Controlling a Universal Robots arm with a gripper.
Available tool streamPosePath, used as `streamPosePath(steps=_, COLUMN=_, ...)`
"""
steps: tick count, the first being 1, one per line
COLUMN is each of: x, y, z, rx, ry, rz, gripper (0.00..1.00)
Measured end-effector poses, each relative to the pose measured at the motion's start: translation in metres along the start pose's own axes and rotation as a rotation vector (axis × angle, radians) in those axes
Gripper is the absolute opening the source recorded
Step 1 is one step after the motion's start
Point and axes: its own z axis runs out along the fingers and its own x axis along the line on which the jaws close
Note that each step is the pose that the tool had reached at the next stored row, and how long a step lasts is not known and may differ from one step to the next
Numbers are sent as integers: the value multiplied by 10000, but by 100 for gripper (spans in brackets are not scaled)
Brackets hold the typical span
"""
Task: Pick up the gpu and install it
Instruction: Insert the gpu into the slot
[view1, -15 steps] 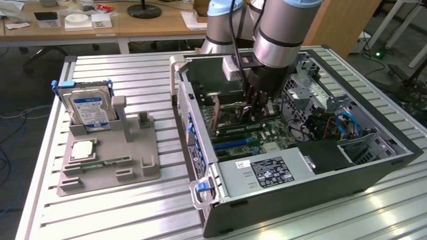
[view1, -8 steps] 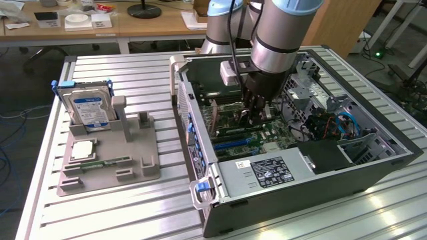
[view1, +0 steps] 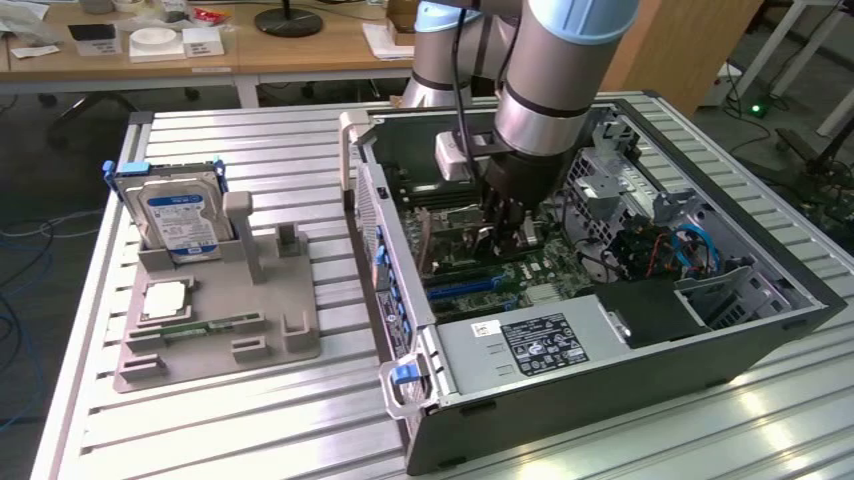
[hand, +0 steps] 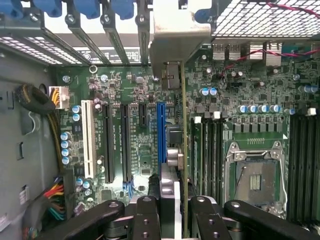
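The gpu (hand: 183, 125) is seen edge-on in the wrist view: a thin green board with its silver end bracket (hand: 175, 40) at the case's rear slot openings. My gripper (hand: 172, 207) is shut on the card, with black fingers (hand: 145, 215) on either side of it. The card hangs over the motherboard (hand: 145, 100), just beside the long blue slot (hand: 161, 130). Whether it touches a slot I cannot tell. In the exterior view the gripper (view1: 505, 228) reaches down into the open computer case (view1: 747, 330), and the gpu (view1: 523, 238) shows between its fingers.
A grey fixture tray (view1: 267, 320) at the exterior view's left holds a silver hard drive (view1: 180, 220) and a square CPU chip (view1: 164, 300). Inside the case are a power supply (view1: 534, 345), an empty CPU socket (hand: 255, 175), memory slots (hand: 212, 150) and cable bundles (hand: 55, 200).
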Motion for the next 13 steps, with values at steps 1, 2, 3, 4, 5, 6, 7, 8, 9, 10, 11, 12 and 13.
streamPosePath(steps=1, x=0, y=2, z=8, rx=0, ry=-1, rz=3, gripper=28)
streamPosePath(steps=2, x=1, y=4, z=15, rx=0, ry=0, rz=8, gripper=28)
streamPosePath(steps=3, x=2, y=13, z=24, rx=2, ry=0, rz=19, gripper=28)
streamPosePath(steps=4, x=3, y=21, z=31, rx=2, ry=0, rz=28, gripper=28)
streamPosePath(steps=5, x=4, y=26, z=39, rx=2, ry=0, rz=33, gripper=28)
streamPosePath(steps=6, x=4, y=28, z=48, rx=2, ry=0, rz=37, gripper=28)
streamPosePath(steps=7, x=5, y=28, z=57, rx=2, ry=0, rz=42, gripper=28)
streamPosePath(steps=8, x=6, y=28, z=66, rx=3, ry=1, rz=51, gripper=28)
streamPosePath(steps=9, x=6, y=29, z=75, rx=4, ry=3, rz=62, gripper=28)
streamPosePath(steps=10, x=7, y=32, z=85, rx=5, ry=5, rz=72, gripper=28)
streamPosePath(steps=11, x=8, y=44, z=97, rx=6, ry=6, rz=83, gripper=28)
streamPosePath(steps=12, x=9, y=53, z=108, rx=7, ry=7, rz=89, gripper=28)
streamPosePath(steps=13, x=10, y=60, z=120, rx=6, ry=11, rz=96, gripper=28)
